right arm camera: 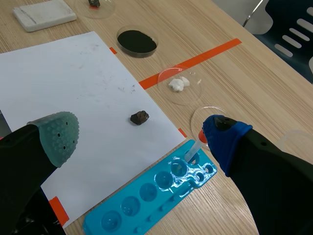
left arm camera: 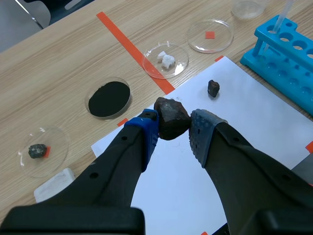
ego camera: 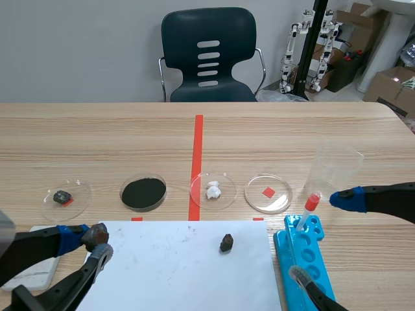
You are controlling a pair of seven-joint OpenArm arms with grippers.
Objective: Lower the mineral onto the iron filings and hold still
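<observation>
A dark lumpy mineral point(left arm camera: 171, 117) is pinched between the pads of my left gripper point(left arm camera: 173, 128), which is shut on it. In the scene view that gripper point(ego camera: 91, 245) hovers at the far left corner of the white paper point(ego camera: 175, 265), with the mineral point(ego camera: 98, 234) at its tips. The round dish of black iron filings point(ego camera: 143, 192) sits beyond the paper's far edge, ahead and right of the mineral point(left arm camera: 108, 99). My right gripper point(ego camera: 324, 236) stands open over the blue rack, holding nothing point(right arm camera: 141, 137).
A small dark rock point(ego camera: 225, 243) lies on the paper. Dishes in a row hold a dark stone point(ego camera: 65, 197), white chunks point(ego camera: 213, 190) and nothing point(ego camera: 268, 193). A blue rack point(ego camera: 305, 256) with a dropper, a plastic cup point(ego camera: 334, 168) and a white block point(ego camera: 35, 272) flank the paper.
</observation>
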